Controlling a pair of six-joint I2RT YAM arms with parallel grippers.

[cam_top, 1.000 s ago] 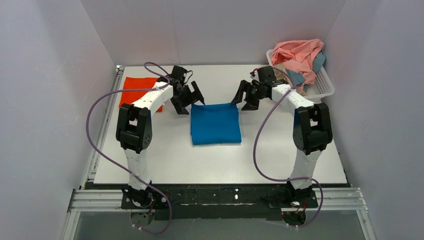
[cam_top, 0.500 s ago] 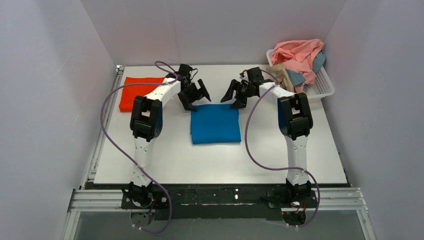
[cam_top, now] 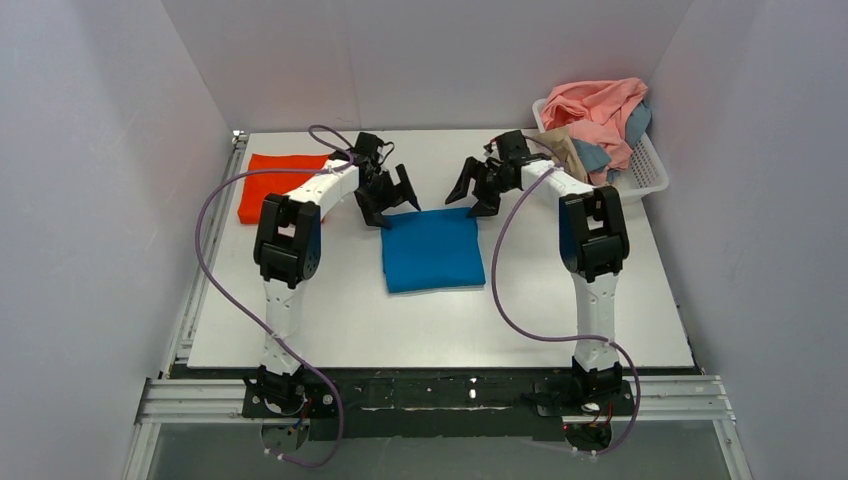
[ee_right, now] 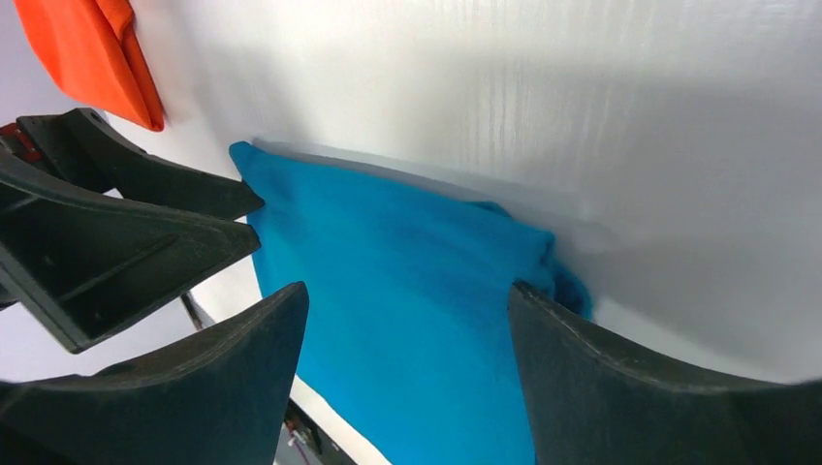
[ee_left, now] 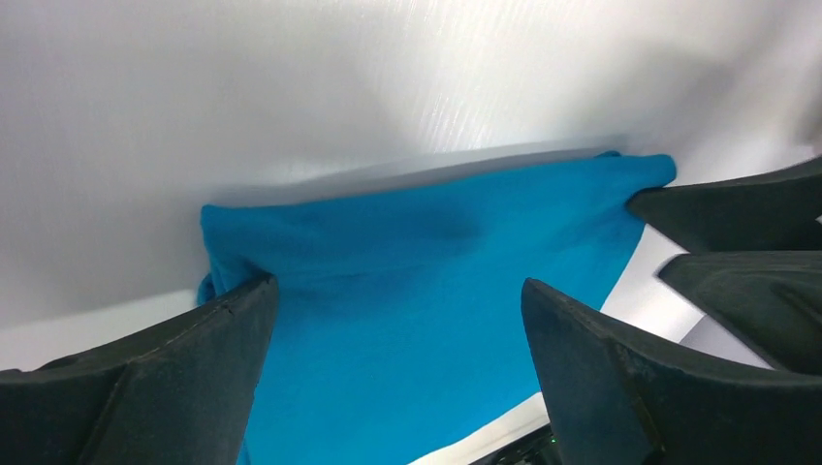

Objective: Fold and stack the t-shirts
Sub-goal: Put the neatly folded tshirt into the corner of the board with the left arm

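L gripper [cam_top: 390, 207] & R gripper [cam_top: 468, 203] splayed wide at blue t-shirt [cam_top: 433, 252] far corners (folded)

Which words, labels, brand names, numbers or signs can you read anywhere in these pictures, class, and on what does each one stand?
No text can be read in any view.
The folded bright blue cloth t-shirt and the folded orange-red cloth t-shirt are plain, with no print.
The white plastic lattice basket and the white table carry no label.
The black left gripper and right gripper show no legible marking.
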